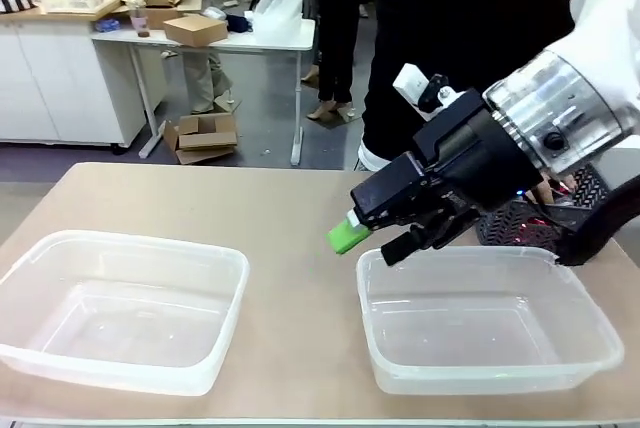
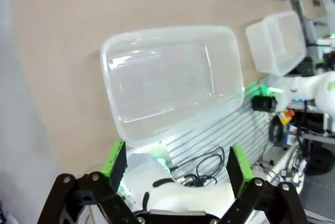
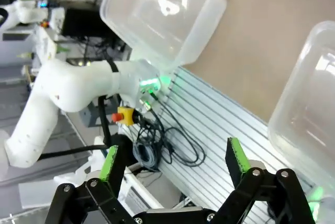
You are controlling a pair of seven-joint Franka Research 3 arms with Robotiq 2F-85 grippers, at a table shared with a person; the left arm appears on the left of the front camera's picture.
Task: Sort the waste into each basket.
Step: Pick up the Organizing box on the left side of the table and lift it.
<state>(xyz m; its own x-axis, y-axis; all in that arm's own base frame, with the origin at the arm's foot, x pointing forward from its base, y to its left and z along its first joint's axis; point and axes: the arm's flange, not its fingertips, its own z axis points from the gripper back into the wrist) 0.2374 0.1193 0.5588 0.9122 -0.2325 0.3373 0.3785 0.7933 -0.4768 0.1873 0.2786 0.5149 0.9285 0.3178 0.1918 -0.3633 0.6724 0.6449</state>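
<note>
No can or bottle shows anywhere in these views, so the waste itself cannot be placed; it may lie beyond the frame or behind the right arm. Both clear tubs on the tan table (image 1: 290, 278) hold nothing, so by my judgement the sorting has not started and all of it is left to do.

The left clear tub (image 1: 215, 260) sits near the table's front edge on the robot's left, the right clear tub (image 1: 590, 318) on its right, well apart, with bare table between them. Each is a see-through rectangular tub with a rounded rim and a glossy bottom. A dark lattice basket (image 1: 520, 223) is partly visible behind the right arm at the far right (its contents are hidden).

The right gripper (image 1: 375, 243) hangs high above the table, near the far left corner of the right clear tub in the front view, its 2 green-padded fingers spread apart with nothing between them. The left gripper (image 2: 175, 166), seen only from its own wrist camera, is likewise spread wide and empty, looking down at the left clear tub.
</note>
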